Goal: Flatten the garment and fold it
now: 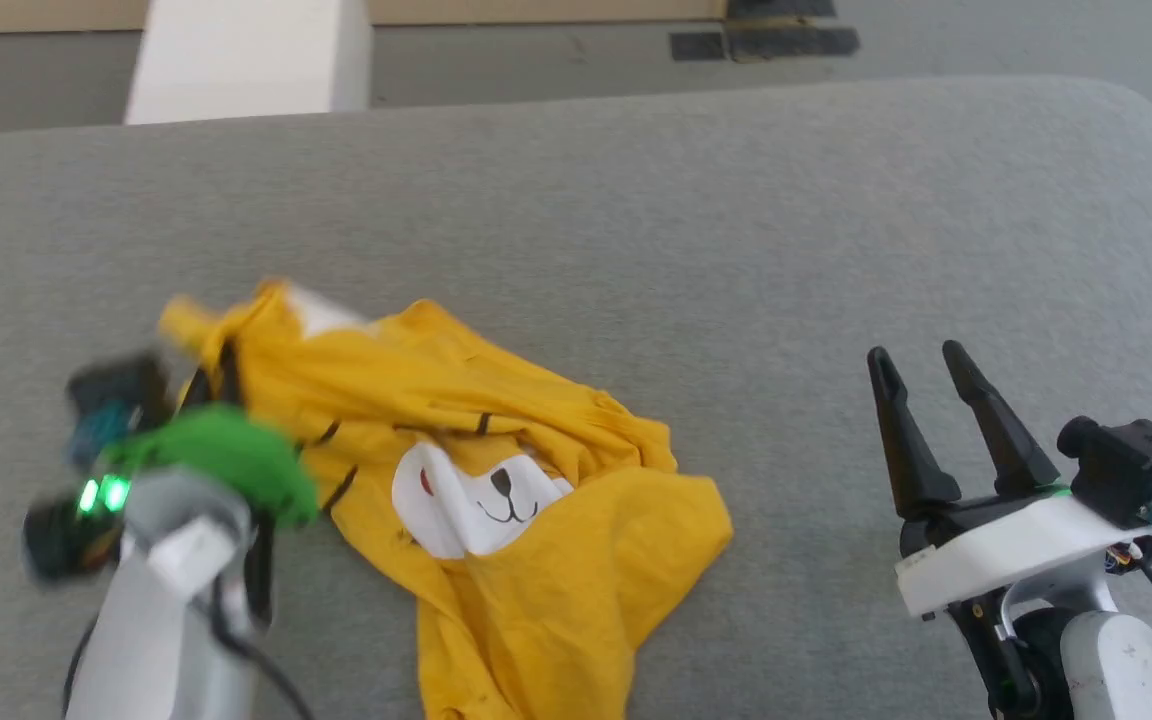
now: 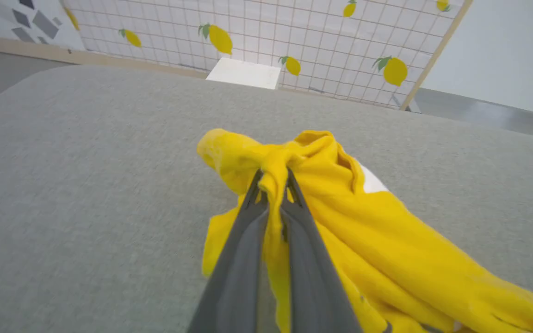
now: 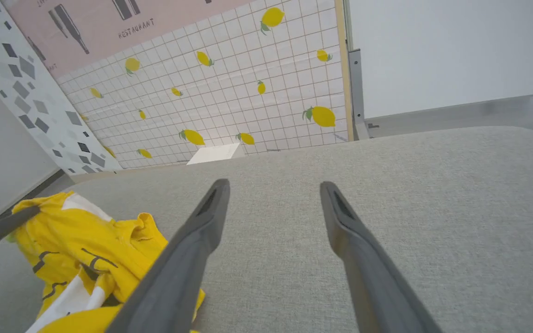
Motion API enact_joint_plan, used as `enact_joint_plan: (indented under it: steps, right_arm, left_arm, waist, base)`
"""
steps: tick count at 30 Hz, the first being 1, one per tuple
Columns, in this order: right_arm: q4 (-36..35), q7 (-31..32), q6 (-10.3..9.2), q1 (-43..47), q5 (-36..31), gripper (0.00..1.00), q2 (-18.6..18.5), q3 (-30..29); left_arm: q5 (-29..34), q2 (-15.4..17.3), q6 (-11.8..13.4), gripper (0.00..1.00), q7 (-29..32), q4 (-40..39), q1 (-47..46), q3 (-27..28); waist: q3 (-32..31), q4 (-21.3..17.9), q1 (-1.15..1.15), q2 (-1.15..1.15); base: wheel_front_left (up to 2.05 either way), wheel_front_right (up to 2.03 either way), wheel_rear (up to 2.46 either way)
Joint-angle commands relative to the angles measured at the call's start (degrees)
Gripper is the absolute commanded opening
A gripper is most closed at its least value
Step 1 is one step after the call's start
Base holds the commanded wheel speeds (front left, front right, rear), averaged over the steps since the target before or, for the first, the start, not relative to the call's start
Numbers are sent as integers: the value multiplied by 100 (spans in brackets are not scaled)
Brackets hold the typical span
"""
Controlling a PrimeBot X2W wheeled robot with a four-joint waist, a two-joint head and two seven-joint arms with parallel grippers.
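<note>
The mustard-yellow T-shirt (image 1: 496, 480) lies crumpled on the grey cushion at the left-centre, its cartoon animal face showing. My left gripper (image 2: 273, 178) is shut on a bunched fold at the shirt's far left edge (image 2: 271, 159), lifting it a little. In the head view that gripper (image 1: 211, 380) is blurred and partly hidden behind the wrist. My right gripper (image 1: 921, 360) stands open to the right of the shirt, above bare fabric, with nothing between its fingers. The right wrist view shows the shirt (image 3: 90, 249) at lower left and the open gripper (image 3: 273, 189).
The grey upholstered surface (image 1: 636, 220) stretches wide, rounded at its far right corner. Beyond its far edge stand a white block (image 1: 246, 60) and a tiled lemon-print panel (image 3: 229, 92). Bare cushion lies between the shirt and my right gripper.
</note>
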Motion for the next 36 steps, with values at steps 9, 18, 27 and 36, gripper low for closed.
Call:
enact_joint_plan:
  steps: [9,18,27,36]
  right_arm:
    - [24,458,-8,263,-99,100,4,30]
    - [316,1197,-8,-369,-642,100,4,601]
    - [2174,3629,-8,-2096,-717,100,-136,1203]
    - [2644,5513,-8,-2473,-443,28,-528,1642]
  left_arm:
    - [-660,-286,198,100,469,-373,1915,283]
    - [-351,-423,-191,100,-1517,-518,1752,66]
    - [187,-626,-284,100,-2039,-692,1060,-379]
    - [-49,-677,-171,100,-2042,-752,953,-551]
  waist:
    - [-398,622,0,0]
    - [-361,986,0,0]
    - [221,1756,0,0]
    - [500,1997,0,0]
  base:
    - [0,0,0]
    - [0,0,0]
    - [0,0,0]
    - [0,0,0]
